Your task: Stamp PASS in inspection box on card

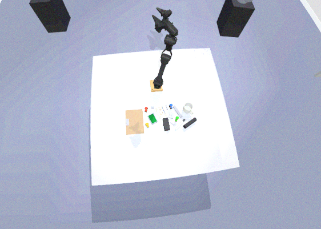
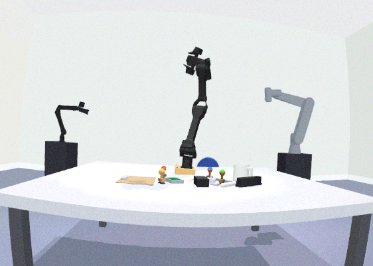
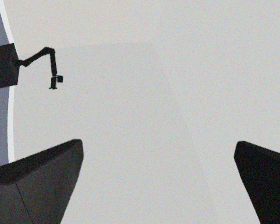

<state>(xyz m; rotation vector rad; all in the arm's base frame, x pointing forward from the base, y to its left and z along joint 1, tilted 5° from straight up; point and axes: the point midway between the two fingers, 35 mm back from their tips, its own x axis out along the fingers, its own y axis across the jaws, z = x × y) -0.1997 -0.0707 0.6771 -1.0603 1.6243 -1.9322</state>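
My gripper [image 1: 155, 12] [image 2: 186, 59] [image 3: 161, 151] is open and empty, high above and behind the table, far from the stamps. Four small stamps stand on the table: red-topped [image 1: 146, 109] [image 2: 164, 168], yellow-topped [image 1: 147, 125] [image 2: 162, 172], blue-topped [image 1: 171, 105] [image 2: 210, 169] and green-topped [image 1: 177, 119] [image 2: 222, 172]. Their words cannot be read. A green ink pad [image 1: 152, 119] [image 2: 174, 179] lies between the yellow stamp and a pale printed sheet, perhaps the card. Its box cannot be made out. The wrist view shows no task object.
A brown clipboard [image 1: 135, 116] [image 2: 139, 180] lies at the left. A black block [image 1: 166, 124] [image 2: 201, 182], a white mug [image 1: 187, 107] [image 2: 239, 172] and a black bar [image 1: 189, 123] [image 2: 249, 181] stand to the right, near a grey strip [image 1: 177, 111] and a white pen-like stick [image 2: 227, 184].
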